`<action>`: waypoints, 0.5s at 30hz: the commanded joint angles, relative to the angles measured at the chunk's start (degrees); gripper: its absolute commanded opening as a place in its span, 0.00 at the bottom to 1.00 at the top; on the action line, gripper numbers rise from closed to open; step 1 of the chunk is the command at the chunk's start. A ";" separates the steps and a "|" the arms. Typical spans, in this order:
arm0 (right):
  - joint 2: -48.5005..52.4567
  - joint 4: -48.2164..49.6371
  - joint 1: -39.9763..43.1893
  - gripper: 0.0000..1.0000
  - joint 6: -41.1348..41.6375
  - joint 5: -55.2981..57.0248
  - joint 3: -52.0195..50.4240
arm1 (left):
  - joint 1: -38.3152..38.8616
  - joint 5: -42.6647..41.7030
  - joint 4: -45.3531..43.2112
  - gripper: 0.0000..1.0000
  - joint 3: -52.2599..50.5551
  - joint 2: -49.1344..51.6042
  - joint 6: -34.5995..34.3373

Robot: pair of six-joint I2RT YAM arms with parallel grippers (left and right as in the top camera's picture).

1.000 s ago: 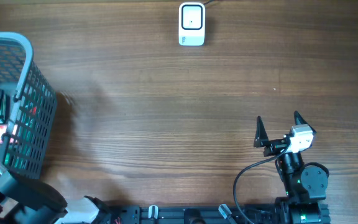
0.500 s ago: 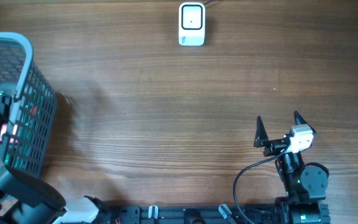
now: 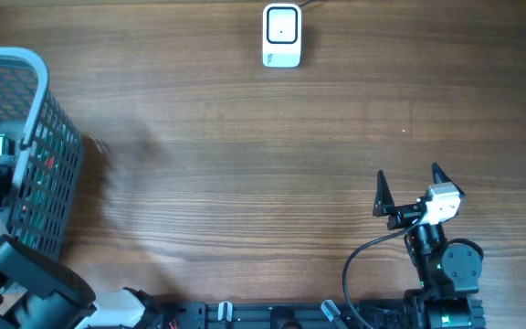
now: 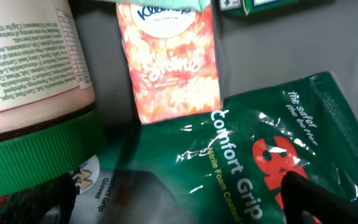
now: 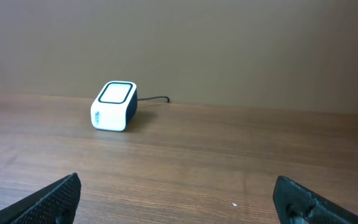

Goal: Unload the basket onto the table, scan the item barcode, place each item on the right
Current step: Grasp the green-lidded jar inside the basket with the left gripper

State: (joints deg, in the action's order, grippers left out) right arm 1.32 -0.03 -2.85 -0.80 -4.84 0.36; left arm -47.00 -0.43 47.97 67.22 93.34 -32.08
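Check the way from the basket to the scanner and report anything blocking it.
Nothing visible lies on the table between the basket and the scanner. Only the basket's own wall intervenes, so anything taken out must go up over the rim. The right gripper sits open near the front, off that path.

Wooden table (image 3: 245,183) (streaked grain); plain wall (image 5: 229,43)

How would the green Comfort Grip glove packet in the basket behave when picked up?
Probably floppy: the glove packet is a creased soft film bag, so it would likely sag when lifted. Its glossy, glare-streaked surface may be slippery. Labelled as gloves, it is probably light for its size.
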 commanded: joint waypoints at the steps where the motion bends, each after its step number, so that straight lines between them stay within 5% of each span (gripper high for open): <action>1: 0.02 0.15 -0.20 1.00 -0.68 0.61 -0.04 | -0.42 1.64 -0.17 1.00 -0.92 0.52 1.64; 9: 0.02 0.15 -0.20 0.99 -0.66 0.61 -0.04 | -0.48 3.89 1.68 1.00 3.98 -0.39 2.93; 15: 0.02 0.15 -0.20 1.00 -0.68 0.61 -0.04 | -0.48 4.00 17.05 1.00 20.20 -0.61 2.89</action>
State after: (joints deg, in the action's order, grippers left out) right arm 1.34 -0.03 -2.85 -0.80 -4.84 0.36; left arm -47.11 2.68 61.10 82.41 93.30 -30.06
